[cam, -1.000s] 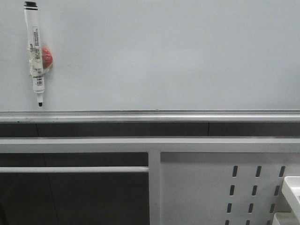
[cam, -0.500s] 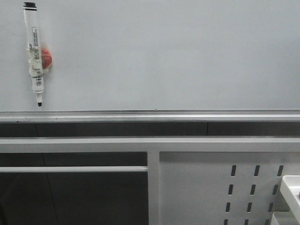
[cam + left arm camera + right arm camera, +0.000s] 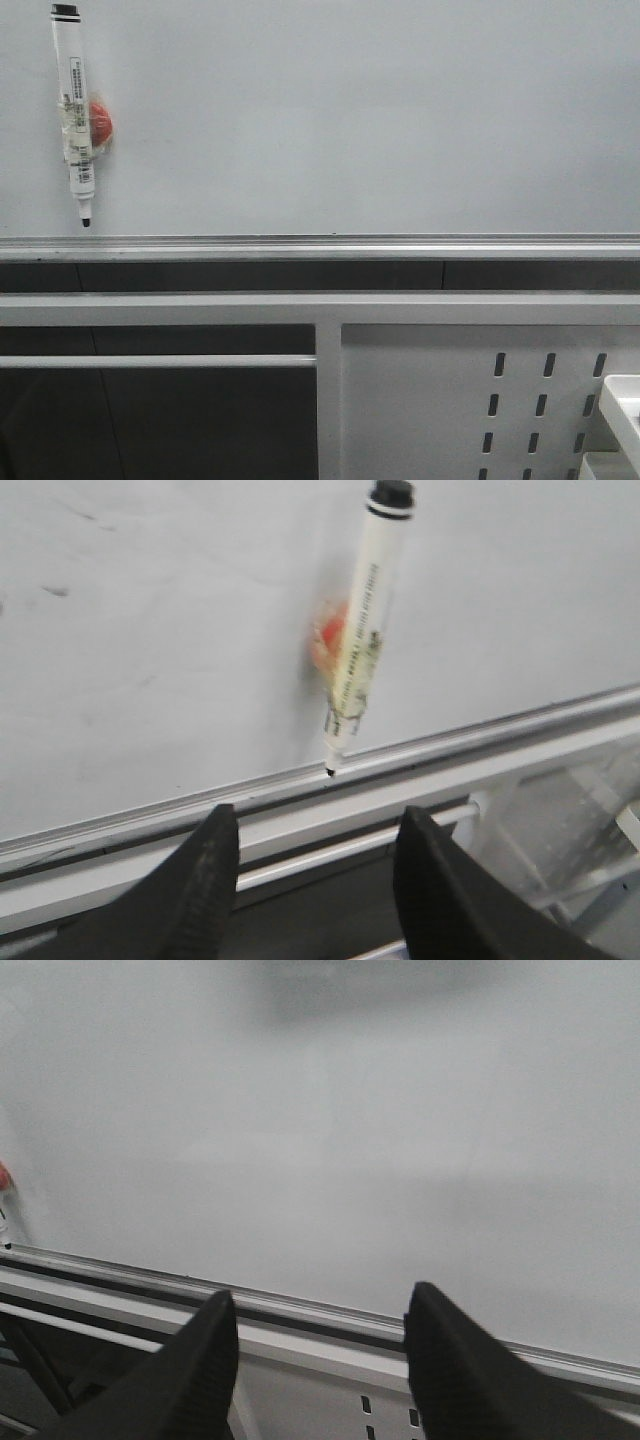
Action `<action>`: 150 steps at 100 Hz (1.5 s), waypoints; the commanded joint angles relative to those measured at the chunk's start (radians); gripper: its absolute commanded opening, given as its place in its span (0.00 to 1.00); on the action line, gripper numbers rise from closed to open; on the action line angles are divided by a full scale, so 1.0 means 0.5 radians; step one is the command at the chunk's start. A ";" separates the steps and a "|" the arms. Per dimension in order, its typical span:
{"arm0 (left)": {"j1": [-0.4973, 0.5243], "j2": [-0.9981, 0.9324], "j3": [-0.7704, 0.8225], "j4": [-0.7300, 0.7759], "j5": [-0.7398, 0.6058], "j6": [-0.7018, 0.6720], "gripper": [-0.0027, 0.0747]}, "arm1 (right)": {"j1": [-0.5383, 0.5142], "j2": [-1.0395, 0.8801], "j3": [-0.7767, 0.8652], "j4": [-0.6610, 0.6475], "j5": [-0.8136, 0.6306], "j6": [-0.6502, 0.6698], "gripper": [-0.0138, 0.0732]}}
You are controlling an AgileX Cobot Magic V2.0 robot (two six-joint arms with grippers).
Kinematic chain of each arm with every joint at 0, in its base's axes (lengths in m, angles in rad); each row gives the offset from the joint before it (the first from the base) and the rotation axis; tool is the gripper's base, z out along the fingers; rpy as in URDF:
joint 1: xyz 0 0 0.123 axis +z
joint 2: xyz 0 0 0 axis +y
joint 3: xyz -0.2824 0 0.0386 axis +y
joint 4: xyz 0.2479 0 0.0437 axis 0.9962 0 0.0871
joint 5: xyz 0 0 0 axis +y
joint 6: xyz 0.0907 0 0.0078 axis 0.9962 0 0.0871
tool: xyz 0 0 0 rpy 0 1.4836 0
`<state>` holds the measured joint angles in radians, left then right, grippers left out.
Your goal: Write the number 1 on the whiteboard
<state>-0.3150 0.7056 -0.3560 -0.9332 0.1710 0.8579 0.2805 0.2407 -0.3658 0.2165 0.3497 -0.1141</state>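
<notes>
The whiteboard (image 3: 360, 120) fills the upper part of the front view, with a silver strip along its lower edge. No number 1 shows on it. A white marker pen (image 3: 75, 110) with a red blob hangs tip down at the board's upper left. In the left wrist view the pen (image 3: 365, 620) hangs above and ahead of my open, empty left gripper (image 3: 318, 825). My right gripper (image 3: 318, 1310) is open and empty, facing bare whiteboard (image 3: 330, 1130). Neither gripper shows in the front view.
Below the board runs a white metal frame with a horizontal rail (image 3: 160, 361) and a white panel with slots (image 3: 480, 400). A white tray edge (image 3: 622, 400) shows at the lower right corner.
The view shifted very slightly; the pen and board stay where they were. No gripper movement is visible in the front view.
</notes>
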 commanded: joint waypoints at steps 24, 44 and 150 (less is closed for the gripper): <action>-0.423 0.229 -0.071 -0.124 -0.458 -0.001 0.47 | 0.000 0.033 -0.071 0.011 -0.173 -0.030 0.56; -0.807 0.410 -0.071 -0.163 -1.042 -0.018 0.47 | 0.000 0.033 -0.071 0.011 -0.174 -0.030 0.56; -0.984 1.212 -0.293 0.009 -1.637 -0.662 0.47 | 0.000 0.033 -0.071 0.011 -0.177 -0.030 0.56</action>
<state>-0.8020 1.3177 -0.4713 -0.9467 -0.5783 0.5358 0.2805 0.2407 -0.3658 0.2188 0.3447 -0.1196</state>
